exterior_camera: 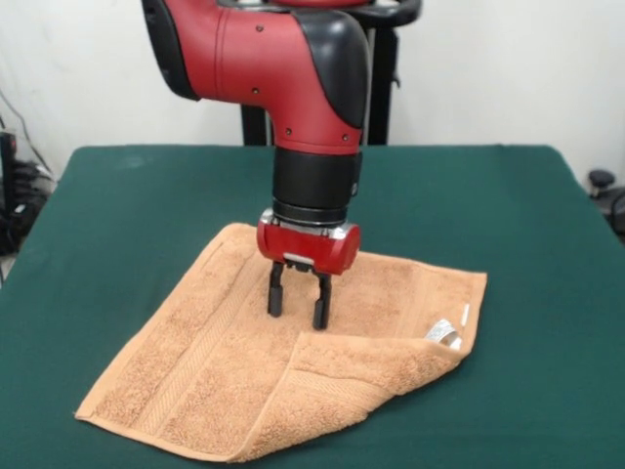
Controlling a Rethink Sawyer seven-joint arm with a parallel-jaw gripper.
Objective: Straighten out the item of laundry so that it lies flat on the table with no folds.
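An orange-tan terry towel (pixel 225 362) lies on the dark green table (pixel 117 215), spread like a diamond. Its near right part is folded over onto itself, and that flap (pixel 371 376) runs from the middle toward the right corner. A small white label (pixel 444 333) shows at the fold's right end. My gripper (pixel 298 311) hangs down at a slight tilt over the towel's middle, just behind the inner edge of the flap. Its two black fingers (pixel 276 293) stand apart with nothing between them, their tips at or just above the cloth.
The red and black arm (pixel 283 68) comes down over the table's far middle. The green tabletop stretches wide on both sides of the towel. Dark equipment (pixel 15 195) shows past the left edge, and a black caster (pixel 601 181) past the right edge.
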